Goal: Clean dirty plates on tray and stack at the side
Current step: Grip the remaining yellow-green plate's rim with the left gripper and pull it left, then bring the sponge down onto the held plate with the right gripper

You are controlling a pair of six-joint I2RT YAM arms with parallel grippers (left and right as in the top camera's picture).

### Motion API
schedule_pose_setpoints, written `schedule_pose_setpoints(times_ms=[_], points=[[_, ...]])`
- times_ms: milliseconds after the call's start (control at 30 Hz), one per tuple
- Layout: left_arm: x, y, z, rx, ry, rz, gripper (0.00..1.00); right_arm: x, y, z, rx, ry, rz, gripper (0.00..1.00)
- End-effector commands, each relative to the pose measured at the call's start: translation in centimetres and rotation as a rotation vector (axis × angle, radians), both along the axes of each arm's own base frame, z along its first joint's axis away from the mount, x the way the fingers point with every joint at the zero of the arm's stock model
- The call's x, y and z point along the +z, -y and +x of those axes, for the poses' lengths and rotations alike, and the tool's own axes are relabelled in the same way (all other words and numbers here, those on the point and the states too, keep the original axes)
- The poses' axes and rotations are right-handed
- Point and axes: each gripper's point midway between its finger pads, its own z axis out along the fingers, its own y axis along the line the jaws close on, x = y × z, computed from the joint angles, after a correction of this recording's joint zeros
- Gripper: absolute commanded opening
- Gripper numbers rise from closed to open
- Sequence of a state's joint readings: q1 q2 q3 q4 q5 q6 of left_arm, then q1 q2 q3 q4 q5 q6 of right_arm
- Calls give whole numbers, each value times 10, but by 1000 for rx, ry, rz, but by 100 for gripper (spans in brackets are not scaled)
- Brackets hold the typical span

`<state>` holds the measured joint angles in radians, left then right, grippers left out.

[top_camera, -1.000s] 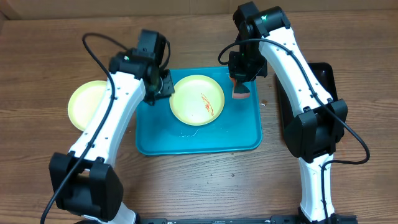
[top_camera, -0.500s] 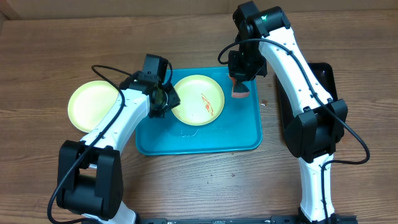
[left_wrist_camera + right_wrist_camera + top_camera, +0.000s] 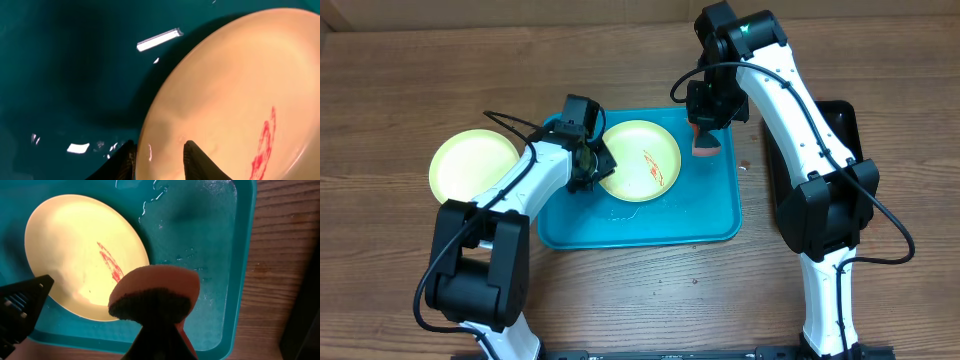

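Observation:
A pale yellow-green plate (image 3: pixel 638 160) with a red smear lies on the turquoise tray (image 3: pixel 710 212). My left gripper (image 3: pixel 592 160) is open at the plate's left rim. In the left wrist view its fingers (image 3: pixel 157 159) straddle the rim of the plate (image 3: pixel 235 90), one over the tray (image 3: pixel 60 60), one over the plate. My right gripper (image 3: pixel 705 132) is shut on an orange sponge (image 3: pixel 705 148) held above the tray's right side, beside the plate. The right wrist view shows the sponge (image 3: pixel 155 287), the plate (image 3: pixel 70 245) and the wet tray (image 3: pixel 210 255). A second yellow-green plate (image 3: pixel 473 168) lies on the table at the left. The blue plate is out of view.
A narrow black tray (image 3: pixel 842 125) stands at the right behind my right arm. Water pools on the tray floor (image 3: pixel 620 213) in front of the plate. Bare wooden table (image 3: pixel 650 290) lies in front of the tray.
My left gripper has moved right and forward, from the tray's left edge to the left rim of the plate. The right arm and sponge have not moved.

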<state>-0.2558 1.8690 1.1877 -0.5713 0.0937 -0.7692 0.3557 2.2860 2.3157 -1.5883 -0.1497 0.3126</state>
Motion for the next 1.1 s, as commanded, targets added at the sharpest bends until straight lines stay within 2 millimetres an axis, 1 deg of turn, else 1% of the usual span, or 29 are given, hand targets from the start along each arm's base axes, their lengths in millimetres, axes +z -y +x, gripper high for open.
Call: schedule_pose_setpoints(times_ms=[0, 200, 267, 300, 433, 600, 767, 833, 967, 1033, 1067], points=[[0, 6, 5, -98, 37, 13, 33, 24, 2, 0, 4, 59, 21, 5], [3, 8, 11, -201, 81, 38, 32, 24, 2, 0, 4, 58, 20, 5], [2, 7, 11, -244, 88, 55, 29, 24, 2, 0, 4, 58, 21, 5], [1, 4, 10, -282, 90, 84, 26, 24, 2, 0, 4, 58, 20, 5], [0, -3, 10, -276, 85, 127, 25, 24, 2, 0, 4, 58, 21, 5], [-2, -8, 10, -268, 82, 151, 25, 24, 2, 0, 3, 59, 21, 5], [-17, -9, 10, -267, 56, 156, 25, 24, 2, 0, 4, 58, 21, 5], [-17, -12, 11, -268, 57, 158, 22, 24, 2, 0, 4, 58, 21, 5], [-16, -14, 14, -282, 70, 169, 20, 24, 1, 1, 3, 62, 22, 5], [-16, -14, 15, -302, 78, 176, 15, 25, 1, 2, 3, 66, 24, 5], [-16, -14, 15, -302, 78, 176, 11, 25, 0, 2, 3, 69, 25, 5]])
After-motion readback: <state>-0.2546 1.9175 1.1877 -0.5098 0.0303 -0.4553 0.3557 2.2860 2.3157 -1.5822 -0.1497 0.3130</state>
